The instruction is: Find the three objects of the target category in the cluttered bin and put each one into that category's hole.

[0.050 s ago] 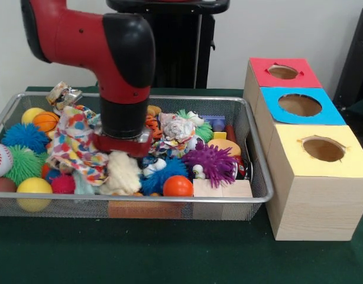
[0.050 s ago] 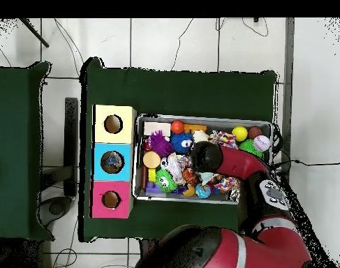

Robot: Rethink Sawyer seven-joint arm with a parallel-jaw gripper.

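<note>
Gripper [image 1: 122, 148] down in the wire bin [image 1: 252, 195].
We cannot tell its state; it presses among patterned cloth [image 1: 75, 145], with an orange ball [image 1: 178, 186] at 4 o'clock.

A dark green cloth-covered table [image 1: 169, 260] stands on a white tiled floor [image 2: 200, 42] crossed by thin black cables [image 2: 68, 49], a pale wall [image 1: 270, 29] behind and a second green table [image 2: 19, 146] beside it.
</note>
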